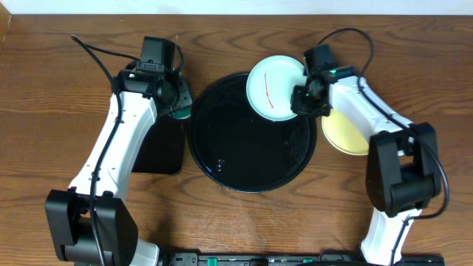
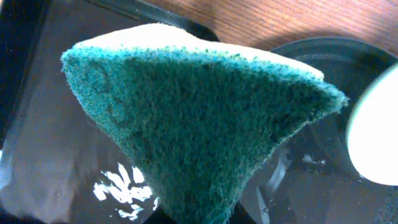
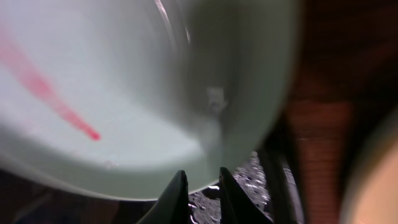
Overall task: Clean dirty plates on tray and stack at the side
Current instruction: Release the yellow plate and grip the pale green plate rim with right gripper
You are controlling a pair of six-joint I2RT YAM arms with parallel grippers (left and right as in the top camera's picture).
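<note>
My right gripper point(image 1: 301, 100) is part open by the rim of a pale mint-blue plate point(image 1: 272, 87) with a thin red smear, which rests on the far right part of the round black tray point(image 1: 244, 159). In the right wrist view the plate point(image 3: 124, 93) fills the frame above the fingers point(image 3: 204, 186). A pale yellow plate point(image 1: 344, 133) lies on the table to the right of the tray, partly under the right arm. My left gripper point(image 1: 177, 107) is shut on a green sponge point(image 2: 205, 124) just left of the round tray. A second mint plate is not in view.
A smaller rectangular black tray point(image 1: 159, 151) lies left of the round tray, partly under the left arm; it also shows in the left wrist view point(image 2: 56, 143). Wooden table surrounds everything. Cables run from both arms at the back.
</note>
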